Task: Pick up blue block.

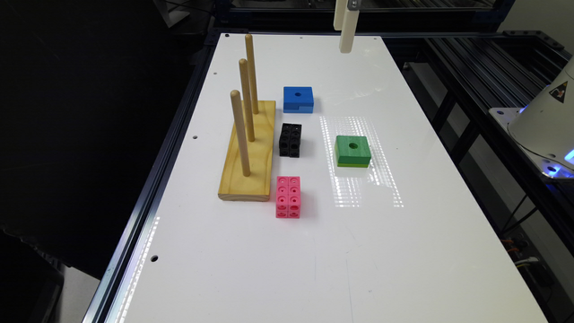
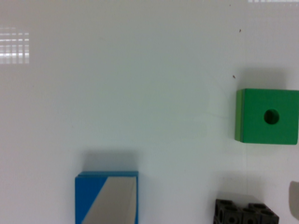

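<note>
The blue block [image 1: 298,96], flat with a round hole in its top, lies on the white table [image 1: 287,260] toward the far end. My gripper [image 1: 343,40] hangs high above the table, on the near side of the block and toward the exterior view's right. In the wrist view one grey fingertip [image 2: 112,200] overlaps the blue block [image 2: 86,196], and the other shows at the frame's edge past the black cube. The gripper [image 2: 203,200] is open, with nothing between its fingers.
A green block [image 1: 353,150] [image 2: 266,116] with a hole lies nearer, on the exterior view's right. Black studded cubes [image 1: 290,140] [image 2: 245,212] and pink ones [image 1: 288,196] sit beside a wooden base with three upright pegs [image 1: 249,152]. The robot's base [image 1: 545,121] is at the right.
</note>
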### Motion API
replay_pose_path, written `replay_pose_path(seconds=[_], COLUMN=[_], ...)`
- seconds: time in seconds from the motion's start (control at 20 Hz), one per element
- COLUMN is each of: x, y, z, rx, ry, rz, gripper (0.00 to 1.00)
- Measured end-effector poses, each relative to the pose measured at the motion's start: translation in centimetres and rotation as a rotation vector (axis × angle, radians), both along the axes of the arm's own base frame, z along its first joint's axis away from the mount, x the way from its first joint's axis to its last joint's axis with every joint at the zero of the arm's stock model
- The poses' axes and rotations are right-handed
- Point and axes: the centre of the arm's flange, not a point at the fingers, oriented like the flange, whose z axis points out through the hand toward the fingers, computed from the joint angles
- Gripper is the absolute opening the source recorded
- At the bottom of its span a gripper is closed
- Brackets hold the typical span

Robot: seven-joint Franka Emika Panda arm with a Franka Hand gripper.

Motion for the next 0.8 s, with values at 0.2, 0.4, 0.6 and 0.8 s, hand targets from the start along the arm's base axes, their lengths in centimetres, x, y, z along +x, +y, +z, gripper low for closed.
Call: replay_pose_path(seconds=[0.2,0.4,0.6,0.8], x=[0.0,0.1,0.6,2.1], y=[0.0,-0.6,-1.7,-3.1], z=[0.0,0.2,0.8,0.9], rx=[0.0,-0.001,-0.002,-0.003], ry=[0.0,-0.006,-0.02,-0.029], rz=[0.0,-0.012,-0.023,-0.028], gripper=[1.0,1.0,1.0,1.0])
